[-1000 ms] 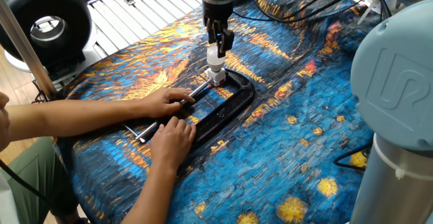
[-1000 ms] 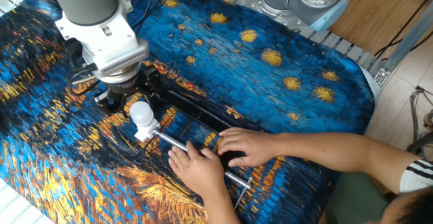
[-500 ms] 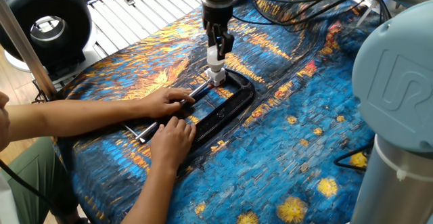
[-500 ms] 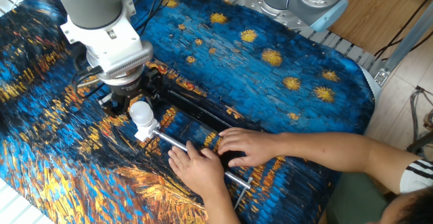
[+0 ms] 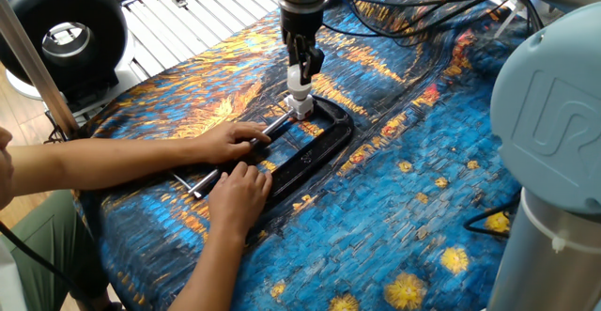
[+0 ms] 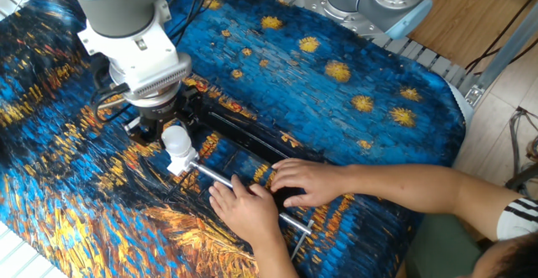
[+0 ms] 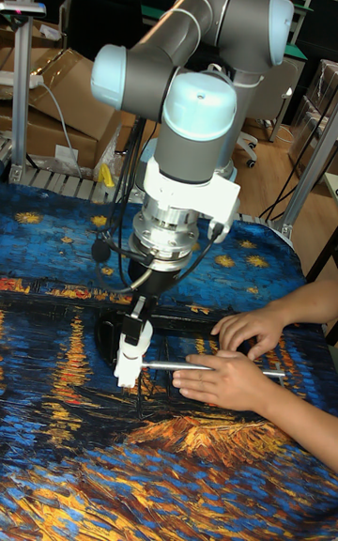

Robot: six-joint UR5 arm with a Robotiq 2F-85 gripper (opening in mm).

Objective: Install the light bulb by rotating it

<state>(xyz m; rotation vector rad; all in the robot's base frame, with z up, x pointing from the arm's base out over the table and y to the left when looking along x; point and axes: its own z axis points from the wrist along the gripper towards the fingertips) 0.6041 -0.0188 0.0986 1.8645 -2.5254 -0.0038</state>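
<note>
Barely shifted pincer [image 5: 300, 67]; light bulb [image 6: 176, 139] stands upright.

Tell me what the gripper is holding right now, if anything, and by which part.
The gripper holds the light bulb by the sides of its rounded top, above the socket base.

The pincer [image 5: 302, 65] fingers hide the light bulb's [image 6: 176, 139] upper sides.
</note>
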